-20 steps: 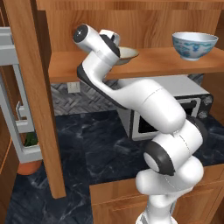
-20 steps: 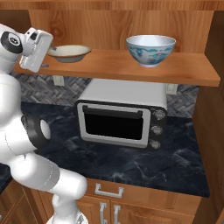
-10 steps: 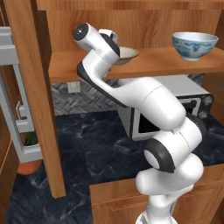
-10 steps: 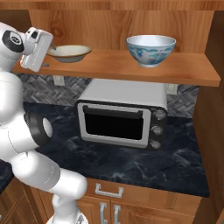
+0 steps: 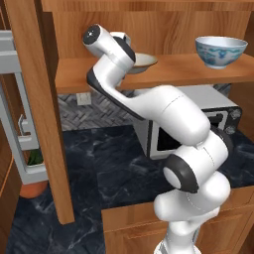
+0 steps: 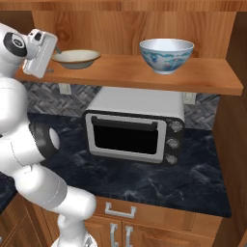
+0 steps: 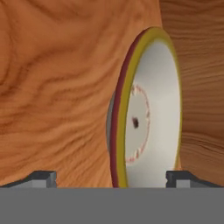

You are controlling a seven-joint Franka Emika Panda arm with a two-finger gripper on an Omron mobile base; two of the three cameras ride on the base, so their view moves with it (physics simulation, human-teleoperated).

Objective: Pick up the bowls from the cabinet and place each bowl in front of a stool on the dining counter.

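While the arm reaches up to the cabinet shelf (image 6: 135, 72), the end effector (image 7: 111, 177) stands spread wide and released, its fingertips (image 7: 41, 177) on either side of the shallow cream bowl (image 6: 76, 58) without gripping it. That bowl sits at the shelf's left end. Well to its right on the same shelf stands the blue-patterned bowl (image 6: 166, 54), above the toaster oven (image 6: 132, 128) on the dark worktop (image 6: 144, 178).

The shallow cream bowl (image 6: 75, 58) with a darker rim sits upright on the cabinet's wooden shelf (image 6: 144, 75), towards its left end. The deep white bowl with blue patterning (image 6: 166, 55) stands upright further right on that shelf, well apart from it; both look empty, though the deep one's inside is only partly visible.
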